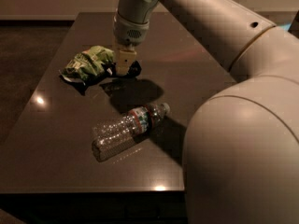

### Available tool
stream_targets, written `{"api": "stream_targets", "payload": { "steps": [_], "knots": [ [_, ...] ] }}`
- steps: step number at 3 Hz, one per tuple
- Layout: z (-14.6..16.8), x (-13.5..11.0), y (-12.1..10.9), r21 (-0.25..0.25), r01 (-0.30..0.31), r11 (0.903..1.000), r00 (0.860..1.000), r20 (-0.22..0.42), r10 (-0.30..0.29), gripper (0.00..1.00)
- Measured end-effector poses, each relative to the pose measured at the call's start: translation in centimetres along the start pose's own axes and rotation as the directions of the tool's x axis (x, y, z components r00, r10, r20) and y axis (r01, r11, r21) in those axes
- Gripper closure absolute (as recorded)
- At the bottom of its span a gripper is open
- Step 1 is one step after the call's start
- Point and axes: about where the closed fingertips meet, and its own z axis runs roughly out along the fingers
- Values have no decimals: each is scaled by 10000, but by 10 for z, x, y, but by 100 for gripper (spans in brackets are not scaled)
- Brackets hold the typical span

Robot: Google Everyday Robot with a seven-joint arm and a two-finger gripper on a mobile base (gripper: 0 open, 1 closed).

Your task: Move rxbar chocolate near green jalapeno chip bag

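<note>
The green jalapeno chip bag lies crumpled at the left of the dark table. My gripper points down just right of the bag and is shut on the rxbar chocolate, a small flat black wrapper. The bar hangs a little above the table, close to the bag's right edge; its shadow falls on the table below. Only the middle of the bar is hidden by the fingers.
A clear plastic water bottle with a red-green label lies on its side in the middle of the table, in front of the gripper. My arm fills the right side of the view and hides that part of the table.
</note>
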Motion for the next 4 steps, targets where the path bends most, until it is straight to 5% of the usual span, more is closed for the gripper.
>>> {"api": "stream_targets", "payload": {
  "steps": [1,4],
  "knots": [
    [9,-6,-9,133,-123,9998,9999,40,122,85],
    [14,-2,-17,338,-427,9985,9991,26,426,7]
  ]
}}
